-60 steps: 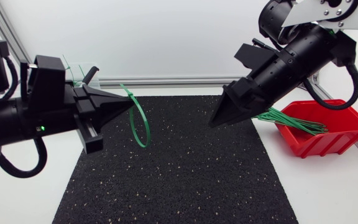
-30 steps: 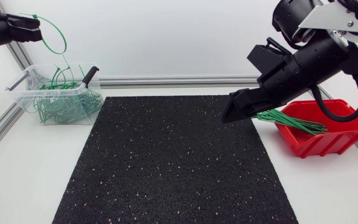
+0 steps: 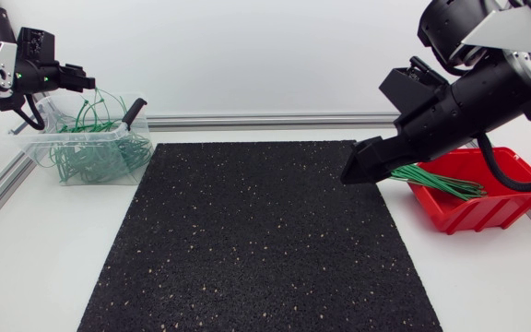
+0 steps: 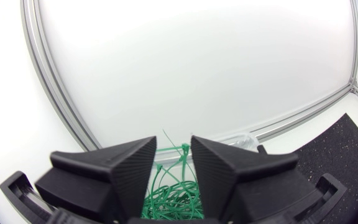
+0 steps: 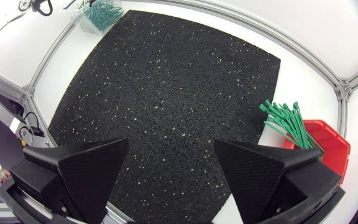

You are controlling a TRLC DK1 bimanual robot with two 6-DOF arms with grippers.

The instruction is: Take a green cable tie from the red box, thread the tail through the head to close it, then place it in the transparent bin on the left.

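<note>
Wide passage over black mat (image 3: 247, 240) between transparent bin (image 3: 81, 138) at left and right arm (image 3: 468, 97) above red box (image 3: 498, 210).

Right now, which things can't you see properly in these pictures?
- Left wrist view: the left tool hides most of the clear bin.
- Right wrist view: one finger of the right tool covers part of the red box.
- Head view: the right arm hides the ends of the loose ties.
</note>
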